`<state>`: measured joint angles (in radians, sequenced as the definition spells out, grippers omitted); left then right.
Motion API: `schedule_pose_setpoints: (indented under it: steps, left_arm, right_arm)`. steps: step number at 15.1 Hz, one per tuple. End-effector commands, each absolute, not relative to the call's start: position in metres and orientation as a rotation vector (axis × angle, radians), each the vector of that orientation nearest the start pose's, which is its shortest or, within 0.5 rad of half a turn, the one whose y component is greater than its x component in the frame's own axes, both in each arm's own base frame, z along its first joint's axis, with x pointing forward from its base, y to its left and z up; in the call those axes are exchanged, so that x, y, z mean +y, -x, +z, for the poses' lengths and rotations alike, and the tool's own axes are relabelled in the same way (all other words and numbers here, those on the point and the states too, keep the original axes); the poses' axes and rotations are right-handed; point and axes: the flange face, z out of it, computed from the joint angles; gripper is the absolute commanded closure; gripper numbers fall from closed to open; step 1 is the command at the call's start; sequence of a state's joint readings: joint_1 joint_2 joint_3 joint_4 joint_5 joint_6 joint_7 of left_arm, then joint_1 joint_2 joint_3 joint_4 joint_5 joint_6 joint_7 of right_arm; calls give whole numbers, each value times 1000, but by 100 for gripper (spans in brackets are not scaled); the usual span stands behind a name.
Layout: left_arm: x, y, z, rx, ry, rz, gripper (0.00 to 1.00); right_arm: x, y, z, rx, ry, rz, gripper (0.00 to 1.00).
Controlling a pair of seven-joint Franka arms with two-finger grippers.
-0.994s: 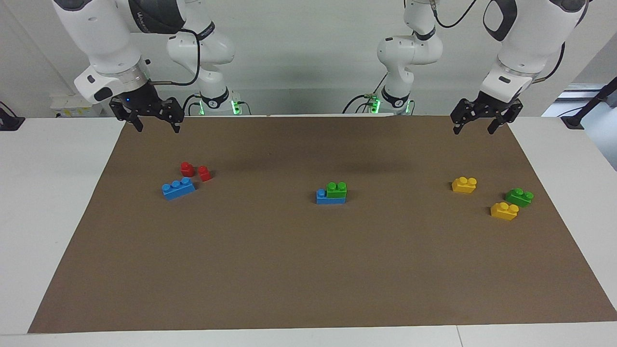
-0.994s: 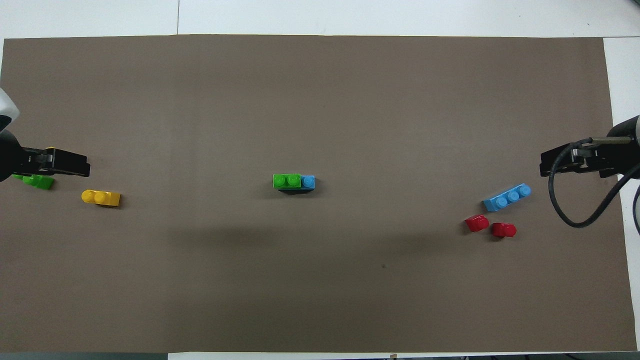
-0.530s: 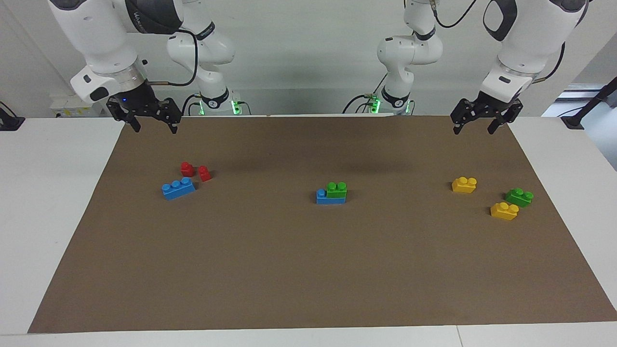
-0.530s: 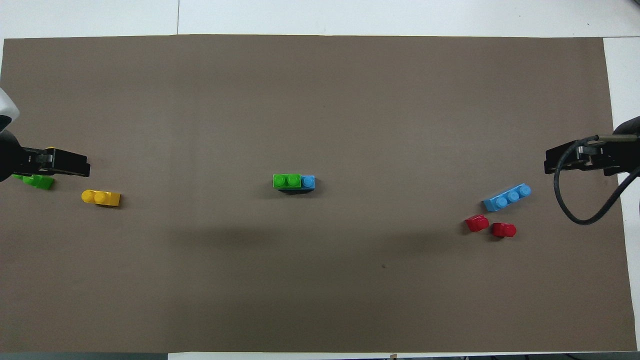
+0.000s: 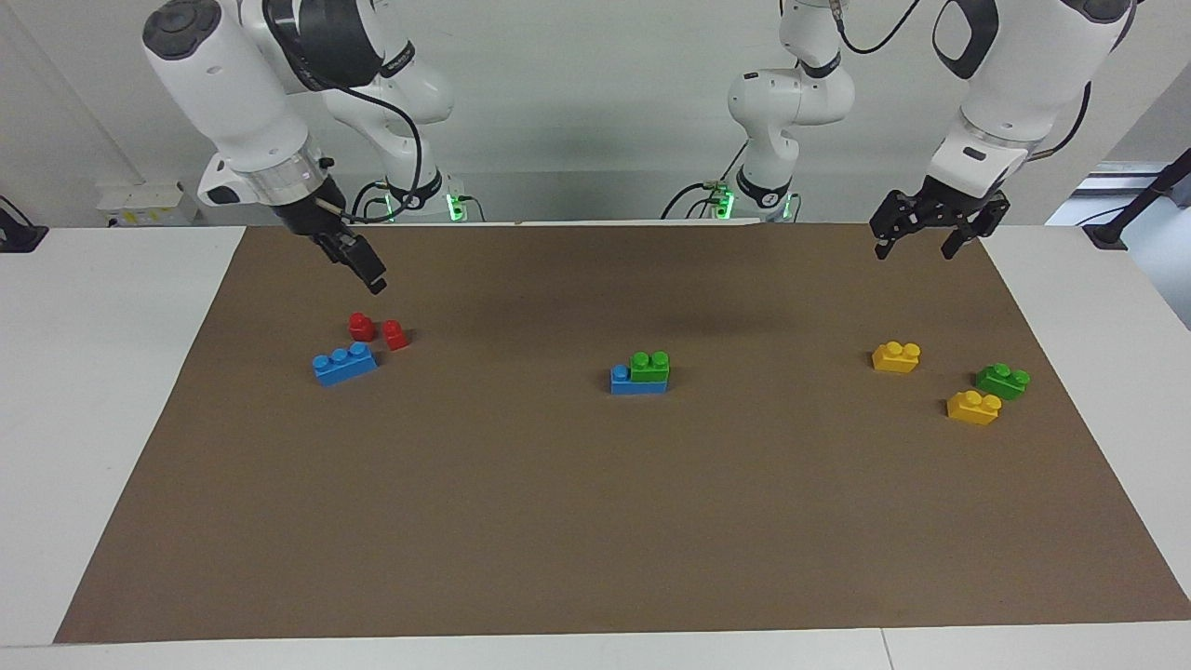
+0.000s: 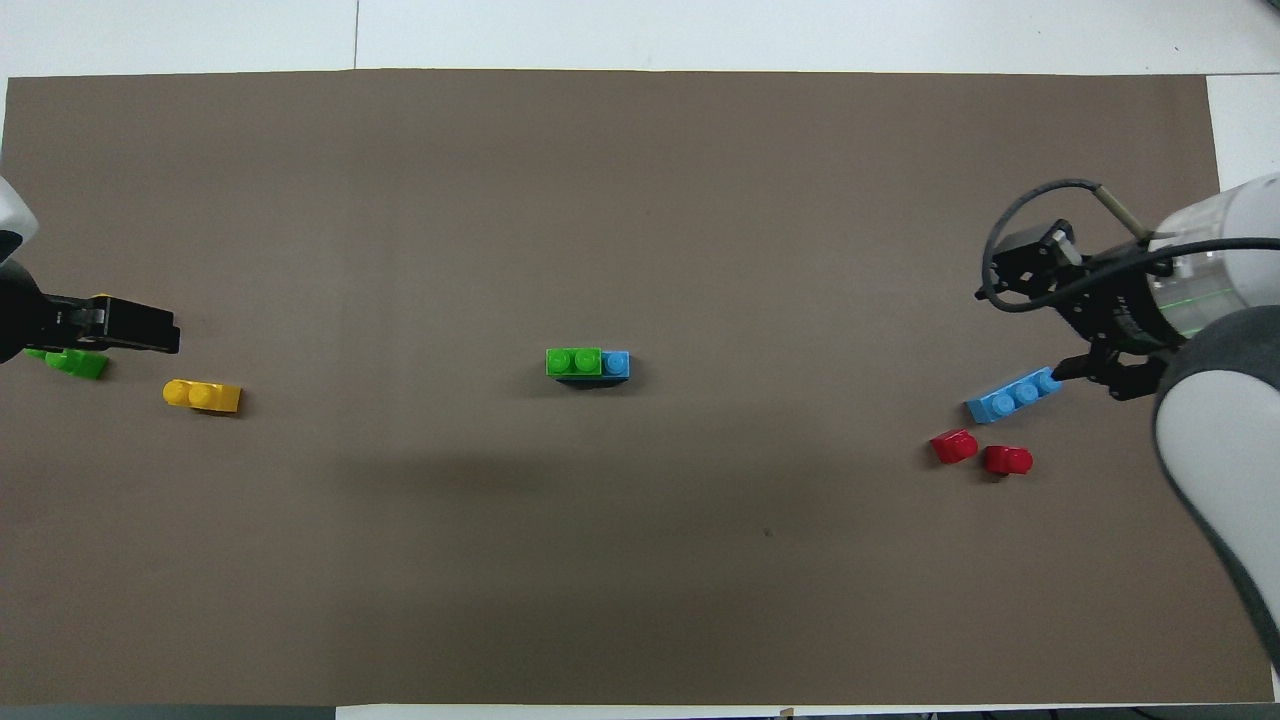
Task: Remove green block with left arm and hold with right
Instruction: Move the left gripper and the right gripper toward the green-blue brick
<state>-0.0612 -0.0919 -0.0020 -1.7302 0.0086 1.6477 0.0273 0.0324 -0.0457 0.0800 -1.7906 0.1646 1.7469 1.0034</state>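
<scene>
The green block is stuck on top of a blue brick in the middle of the brown mat; it also shows in the overhead view. My left gripper is open and empty, raised over the mat's edge at the left arm's end, well away from the block; in the overhead view it partly covers a second green brick. My right gripper is turned edge-on, high over the mat by the red pieces; it also shows in the overhead view.
At the right arm's end lie a loose blue three-stud brick and two red pieces. At the left arm's end lie two yellow bricks and the second green brick.
My right arm has swung its gripper in over the mat, turned it and lowered it toward the red pieces. The left arm and all bricks have not moved.
</scene>
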Motion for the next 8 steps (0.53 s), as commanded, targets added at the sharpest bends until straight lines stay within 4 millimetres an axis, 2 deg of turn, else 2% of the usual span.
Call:
schedule_pose_setpoints:
  steps: [1, 3, 6, 8]
  left_arm:
    - [-30, -529, 609, 101, 3150, 5, 0]
    - [-37, -528, 608, -41, 3153, -1, 0]
    - [-49, -526, 606, -396, 3159, 14, 0]
    - [-66, -525, 606, -589, 3128, 15, 0]
  right_arm:
    - [123, -549, 525, 1629, 2466, 168, 0]
    - [149, -553, 507, 1676, 2342, 219, 0]
    - [186, -560, 479, 1771, 2143, 320, 0]
    - [197, -563, 463, 1804, 2068, 355, 0]
